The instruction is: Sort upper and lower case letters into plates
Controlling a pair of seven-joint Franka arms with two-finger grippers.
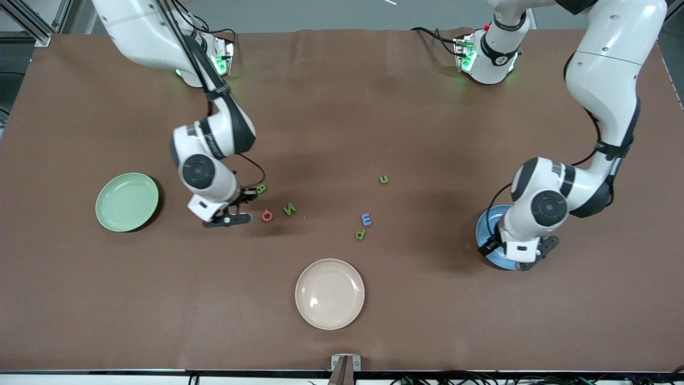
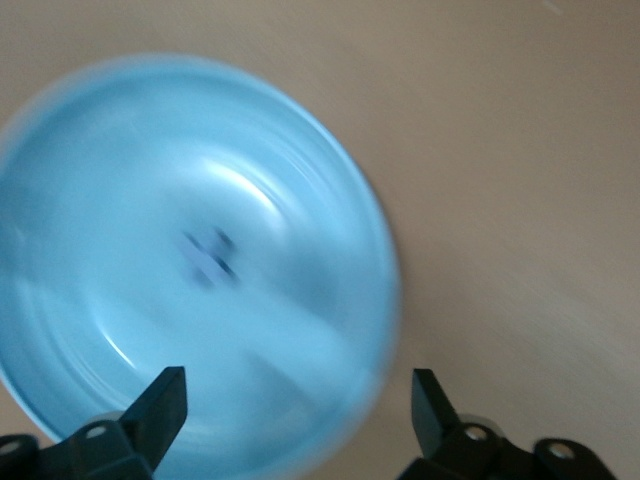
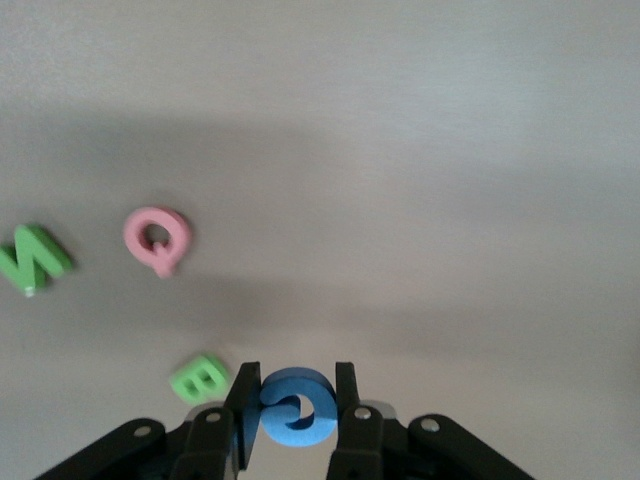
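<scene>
Nearest the front camera, a cream plate (image 1: 329, 293) lies empty on the brown tabletop (image 1: 342, 331); it is not a sorting target. Farther up, toward the left arm's end, the blue plate (image 1: 489, 238) is partly covered by the left tool (image 1: 521, 256), which hangs over it with its fingers (image 2: 160, 405) spread wide and nothing between them. In the left wrist view a small dark piece (image 2: 207, 256) is seen lying in the plate, too blurred to be read.

In the middle of the tabletop a green p (image 1: 360, 234) and a blue E (image 1: 366, 218) lie just beside each other, with a green u (image 1: 383, 179) farther from the camera. Toward the right arm's end a pink Q (image 1: 266, 215), a green N (image 1: 289, 209) and a green B (image 1: 261, 188) lie near one another. The right tool (image 1: 247, 199) sits above them, and in its wrist view it is clamped on a blue G (image 3: 292, 405). The mint plate (image 1: 127, 201) lies empty, near the right arm.

The G is pinched across its thin edges, so it could be twisted out or dropped on the way. The B lies on the table well below the fingers, with the G already lifted. The cream plate could be mistaken for a target.
</scene>
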